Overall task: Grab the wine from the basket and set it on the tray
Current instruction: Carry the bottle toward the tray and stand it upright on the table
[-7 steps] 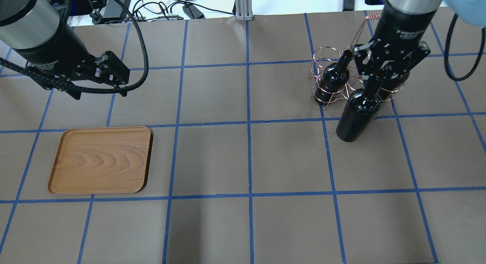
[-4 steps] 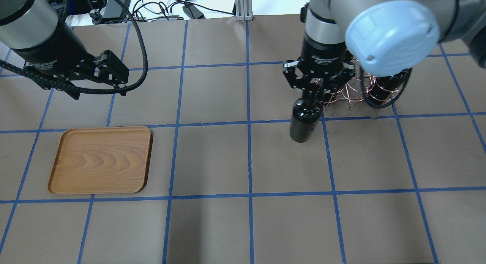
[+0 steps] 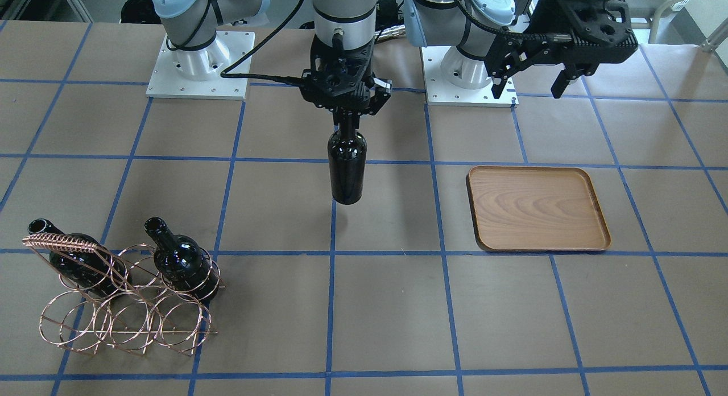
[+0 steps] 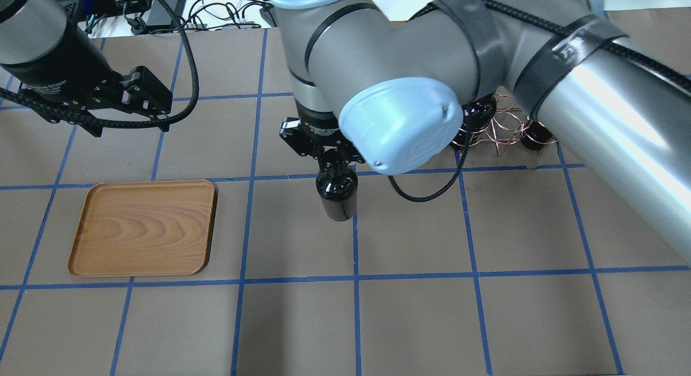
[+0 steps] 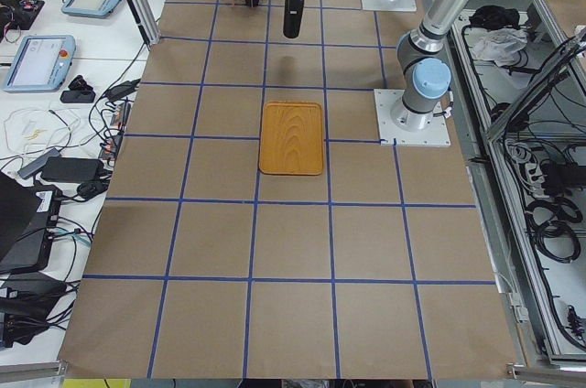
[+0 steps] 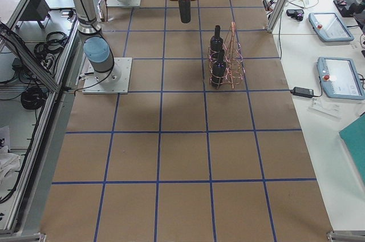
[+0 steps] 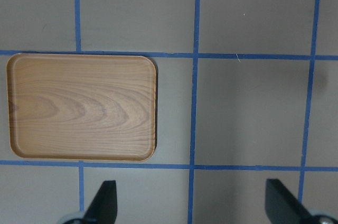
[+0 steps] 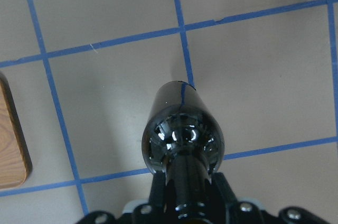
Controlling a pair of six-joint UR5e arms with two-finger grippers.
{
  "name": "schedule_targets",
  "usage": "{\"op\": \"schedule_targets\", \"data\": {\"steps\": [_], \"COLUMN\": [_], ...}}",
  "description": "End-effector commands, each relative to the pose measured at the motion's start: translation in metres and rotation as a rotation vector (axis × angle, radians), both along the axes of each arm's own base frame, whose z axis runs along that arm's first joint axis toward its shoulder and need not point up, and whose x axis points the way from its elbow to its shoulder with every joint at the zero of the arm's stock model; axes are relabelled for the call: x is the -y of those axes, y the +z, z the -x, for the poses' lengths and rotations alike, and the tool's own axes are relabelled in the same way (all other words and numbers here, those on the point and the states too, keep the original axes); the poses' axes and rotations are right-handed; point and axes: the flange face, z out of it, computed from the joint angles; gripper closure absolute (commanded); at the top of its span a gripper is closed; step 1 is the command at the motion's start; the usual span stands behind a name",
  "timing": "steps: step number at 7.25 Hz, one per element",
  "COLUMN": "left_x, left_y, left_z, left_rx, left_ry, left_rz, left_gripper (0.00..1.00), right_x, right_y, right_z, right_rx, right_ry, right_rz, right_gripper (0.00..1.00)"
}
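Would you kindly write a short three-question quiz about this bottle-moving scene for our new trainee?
1. True or false: a bottle already stands on the tray.
2. Which arm holds the wine by its neck? A) left B) right C) neither
3. Fill in: ___ bottles sit in the basket.

Key:
1. False. The tray is bare.
2. B. The right gripper is shut on the neck, and the left gripper hangs open near the tray.
3. Two.
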Motion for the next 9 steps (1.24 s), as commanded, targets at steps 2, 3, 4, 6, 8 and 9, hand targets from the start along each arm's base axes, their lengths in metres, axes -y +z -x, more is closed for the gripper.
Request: {"op": "schedule_targets", "data": {"steps": [2,3,4,6,8,9], "left_x": [0.001,0.000,0.000,-0.002,-0.001,0.001], "left_y": [0.001,0.002,0.002,0.004,-0.002,-0.005], "left_z": [-0.011,-0.010,-0.010,-0.010,-0.011,-0.011], "left_rx": [-0.002,0.001,-0.002,0.000,0.008,0.004], "left_ry": [0.021,0.021,0.021,0.032,0.023,0.023], "left_rz": [0.000,0.002,0.004,0.007,-0.005,-0.012], "left_gripper": [0.00,0.00,0.00,0.00,0.00,0.00], "right_x": [-0.048,-0.056,-0.057,-0.061,-0.061,-0.060], "right_y": [-0.024,-0.039,-0.041,-0.047,-0.046,-0.041], "right_z": [-0.043,-0.049,-0.051,-0.053,-0.053,-0.052], "right_rx": [-0.014,-0.028,-0.019,-0.022,-0.024,-0.023], "right_ry": [0.077,0.092,0.096,0.105,0.105,0.105], "right_rz": [-0.052,-0.074,-0.061,-0.064,-0.061,-0.048], "right_gripper": [0.83,0.83,0.81,0.42,0.27,0.21]}}
